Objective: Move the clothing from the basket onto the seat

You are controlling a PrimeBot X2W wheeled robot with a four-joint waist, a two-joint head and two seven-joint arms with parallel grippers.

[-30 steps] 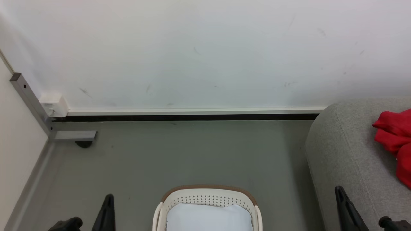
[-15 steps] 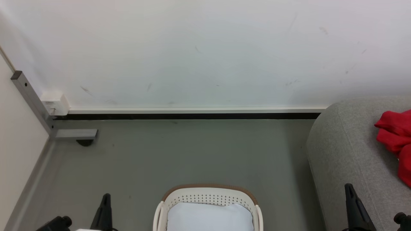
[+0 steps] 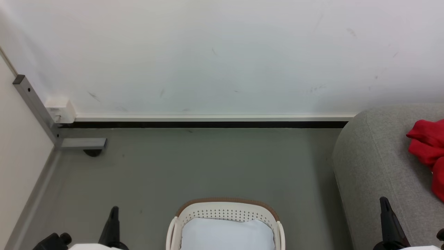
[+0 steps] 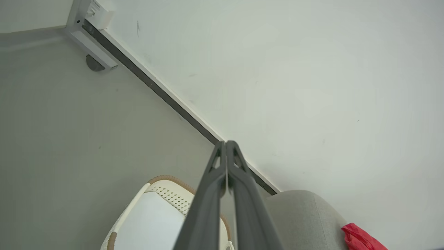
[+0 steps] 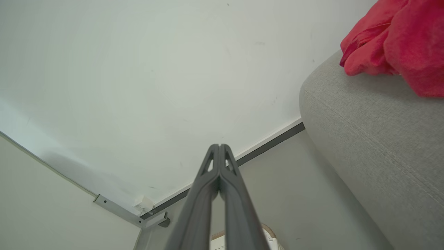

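Head view, from the bottom edge: the left fingers (image 3: 112, 225) and right fingers (image 3: 388, 222) are each clenched together, grasping nothing, tips pointing up. Between them the basket (image 3: 227, 202) sits on the grey floor (image 3: 208, 163), a pale bluish-white pad (image 3: 227, 234) lying inside it. Farther right, the grey sofa (image 3: 374, 159) carries the red clothing (image 3: 428, 146), bunched on its top. Beyond stands a scuffed white wall (image 3: 222, 55).
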